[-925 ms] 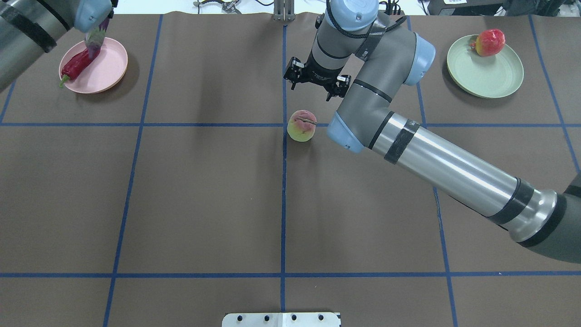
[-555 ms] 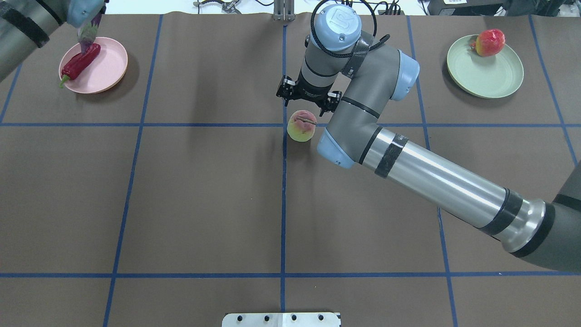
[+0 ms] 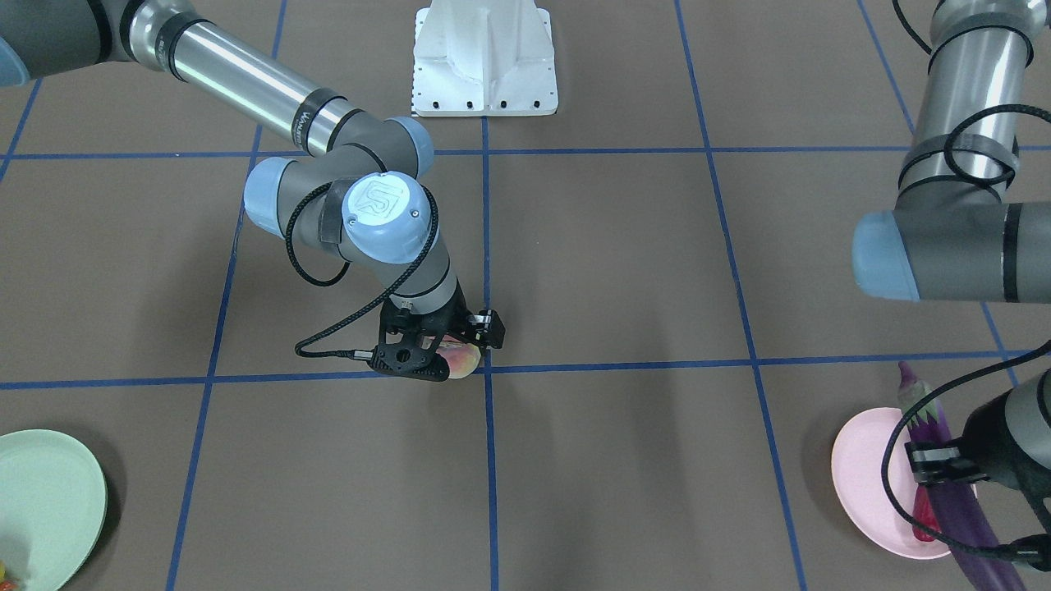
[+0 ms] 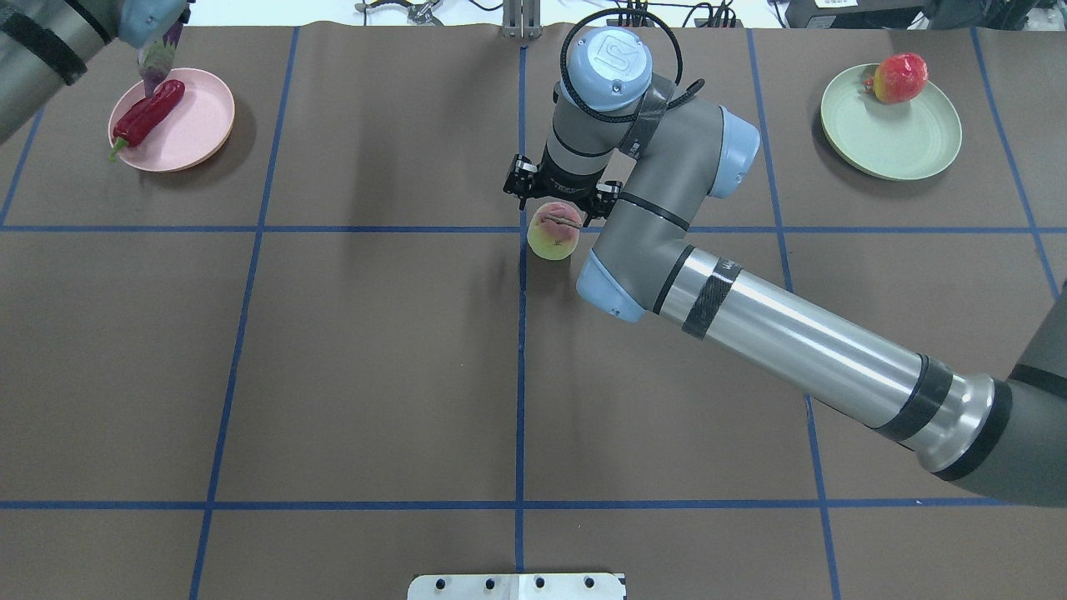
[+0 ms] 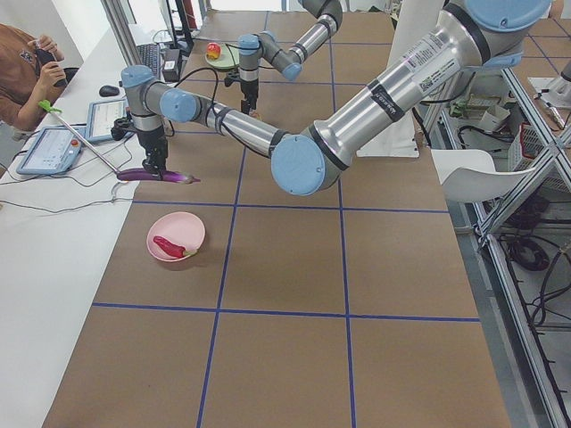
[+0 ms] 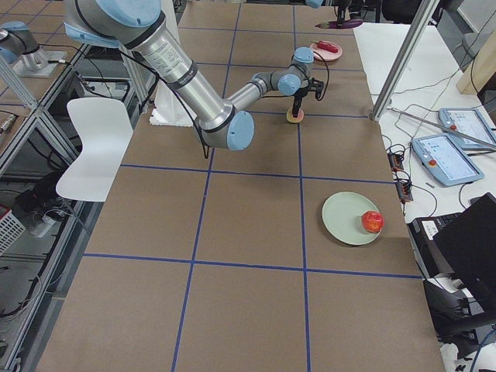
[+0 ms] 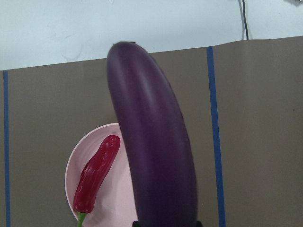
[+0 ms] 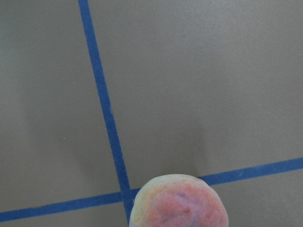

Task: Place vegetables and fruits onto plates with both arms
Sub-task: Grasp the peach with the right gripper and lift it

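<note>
Leftmost, the left end effector [image 5: 159, 168] is clamped on a long glossy purple eggplant [image 7: 151, 151]. It holds the eggplant level above the pale pink oval plate [image 4: 200, 125], its long axis roughly alongside the wrinkled red chili pepper [image 4: 148, 112] lying there. At the middle of the brown bench [image 4: 375, 375], the right end effector [image 3: 443, 355], spread wide, straddles the round pink-yellow peach [image 4: 553, 235] directly beneath. Far right, the mint green plate [image 4: 884, 150] carries a red-and-yellow pomegranate [image 4: 899, 77] near its far rim.

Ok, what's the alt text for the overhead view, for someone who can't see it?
The right arm reaches to the centre, its jaws at a peach. Far left, a chili pepper lies on a pink plate, an eggplant tip showing under the left arm; far right, a pomegranate sits on a green plate.
</note>
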You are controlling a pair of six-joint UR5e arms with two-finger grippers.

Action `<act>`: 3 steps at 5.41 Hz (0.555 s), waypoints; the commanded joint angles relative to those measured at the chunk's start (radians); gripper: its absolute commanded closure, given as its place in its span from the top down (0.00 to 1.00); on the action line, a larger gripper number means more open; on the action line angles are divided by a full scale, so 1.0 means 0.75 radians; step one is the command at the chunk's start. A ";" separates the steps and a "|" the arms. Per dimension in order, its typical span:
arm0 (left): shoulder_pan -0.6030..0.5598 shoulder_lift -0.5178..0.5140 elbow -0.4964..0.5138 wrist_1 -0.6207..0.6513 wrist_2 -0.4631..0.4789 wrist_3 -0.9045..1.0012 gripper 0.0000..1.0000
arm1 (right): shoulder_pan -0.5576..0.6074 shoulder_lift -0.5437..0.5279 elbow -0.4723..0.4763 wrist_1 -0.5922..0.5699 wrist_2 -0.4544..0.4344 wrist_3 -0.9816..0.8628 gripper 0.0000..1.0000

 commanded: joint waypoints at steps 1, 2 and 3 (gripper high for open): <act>-0.009 0.000 0.013 -0.001 0.000 0.010 0.00 | -0.006 -0.002 0.000 -0.028 0.001 -0.010 1.00; -0.009 0.000 0.011 -0.001 0.000 0.010 0.00 | -0.012 -0.002 -0.009 -0.027 -0.003 -0.010 1.00; -0.009 0.000 0.011 -0.001 0.000 0.010 0.00 | -0.018 -0.002 -0.015 -0.027 -0.003 -0.010 1.00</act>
